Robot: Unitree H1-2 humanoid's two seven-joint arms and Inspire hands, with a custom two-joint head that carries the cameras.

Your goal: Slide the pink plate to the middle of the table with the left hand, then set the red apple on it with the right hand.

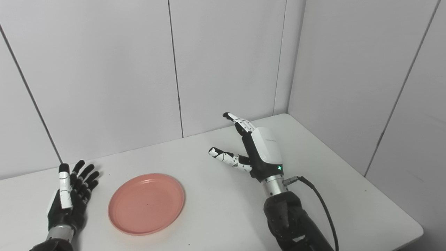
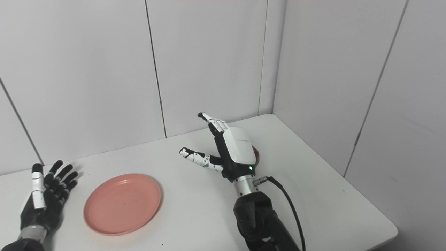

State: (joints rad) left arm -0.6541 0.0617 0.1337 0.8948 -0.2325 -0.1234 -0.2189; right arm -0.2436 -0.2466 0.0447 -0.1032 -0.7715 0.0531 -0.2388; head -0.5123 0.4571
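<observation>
The pink plate (image 1: pixel 146 204) lies flat and empty on the white table (image 1: pixel 216 209), left of centre. My left hand (image 1: pixel 71 193) rests open at the table's left edge, a short way left of the plate and not touching it. My right hand (image 1: pixel 256 150) is raised over the right half of the table, fingers spread and holding nothing. The red apple (image 2: pixel 256 155) shows only as a thin red sliver behind the right hand in the right eye view; the hand hides it fully in the left eye view.
White panel walls close the table at the back and right, meeting at a corner (image 1: pixel 287 113). A black cable (image 1: pixel 320 202) runs from the right wrist. The table's right edge (image 1: pixel 390 198) lies near the right forearm.
</observation>
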